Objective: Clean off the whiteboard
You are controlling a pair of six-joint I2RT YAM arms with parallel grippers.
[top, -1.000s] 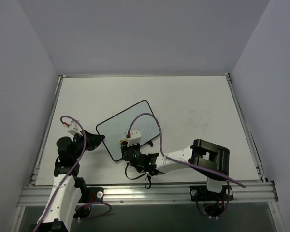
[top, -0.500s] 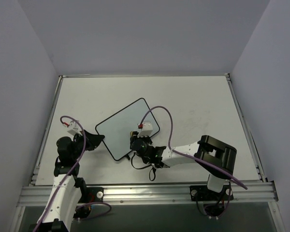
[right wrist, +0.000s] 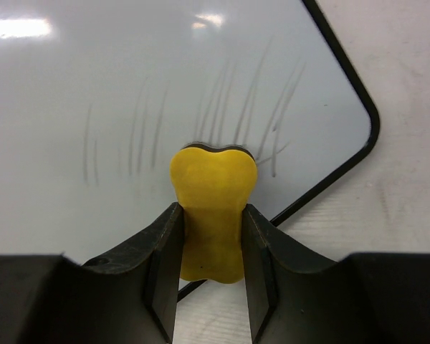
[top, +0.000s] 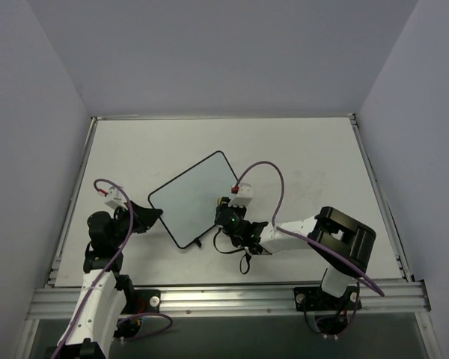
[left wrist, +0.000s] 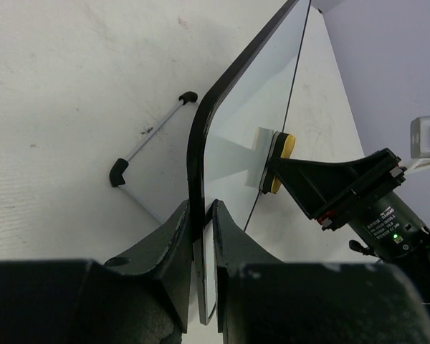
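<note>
Moved since a second ago: right tool has slid rightward across the whiteboard. It was at the board's bottom corner and is now at its right corner, lower centre of the top view. Board holds about the same spot, propped diagonally at a slant above the counter, left of centre.

State now:
- left tool is clenched on the board's black frame along the lower-left edge, one finger on either face
- right tool is grasping a yellow sponge, its far end against the white surface just inside the rounded corner

Right wrist view: faint grey streaks on the board above the sponge, fanning out to both sides of it. Left wrist view: thin wire foot with black ends beneath the board, resting on the counter, left of centre in that frame.
</note>
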